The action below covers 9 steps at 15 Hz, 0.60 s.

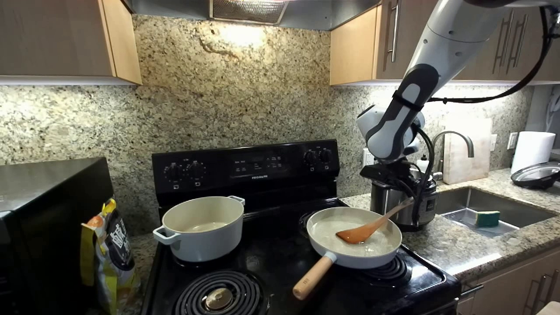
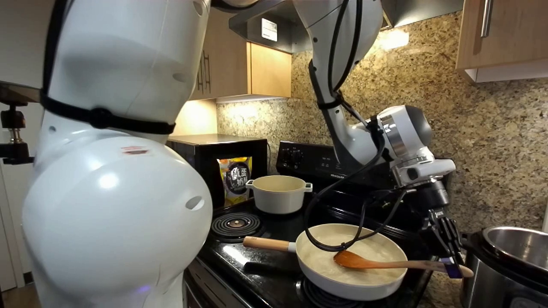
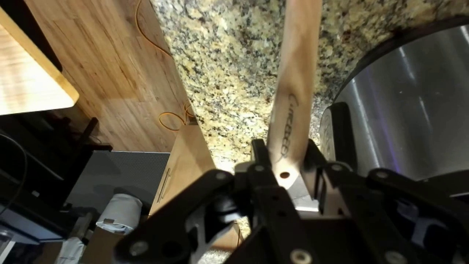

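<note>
My gripper (image 3: pixel 287 150) is shut on the handle end of a wooden spoon (image 3: pixel 296 73), with one finger against each side of the handle. In an exterior view the gripper (image 2: pixel 453 263) points down, with the spoon (image 2: pixel 364 262) lying across the rim of a pale frying pan (image 2: pixel 338 288). The spoon's orange-brown head rests inside the pan, on a shiny, wet-looking surface. The pan (image 1: pixel 363 261) sits on the black stove with its wooden handle (image 1: pixel 314 274) pointing outward. A steel cooker (image 3: pixel 406 106) stands close beside the gripper.
A pale two-handled pot (image 1: pixel 205 240) stands at the stove's back; a bare coil burner (image 1: pixel 218 293) lies in front. A snack bag (image 1: pixel 114 245) leans by a black microwave (image 1: pixel 48 210). A sink (image 1: pixel 525 203) holds a sponge (image 1: pixel 488 218). Cables hang from the arm above the pan.
</note>
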Available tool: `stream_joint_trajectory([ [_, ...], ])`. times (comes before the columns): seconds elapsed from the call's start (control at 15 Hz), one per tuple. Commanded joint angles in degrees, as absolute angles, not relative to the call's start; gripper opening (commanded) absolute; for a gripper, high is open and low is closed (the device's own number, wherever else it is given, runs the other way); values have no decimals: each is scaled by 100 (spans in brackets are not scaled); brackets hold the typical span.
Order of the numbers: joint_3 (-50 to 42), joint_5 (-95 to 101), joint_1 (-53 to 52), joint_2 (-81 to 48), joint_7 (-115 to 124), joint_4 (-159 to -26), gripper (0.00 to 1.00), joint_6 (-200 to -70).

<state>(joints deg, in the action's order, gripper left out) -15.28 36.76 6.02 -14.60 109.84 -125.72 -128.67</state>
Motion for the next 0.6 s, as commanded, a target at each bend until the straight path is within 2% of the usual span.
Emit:
stream_joint_trajectory([
  [0.0, -1363, 3271, 589, -1475, 10796, -12406, 11, -12786],
  [0.53, -1190, 3460, 296, -1550, 10778, -12594, 11, -12680],
])
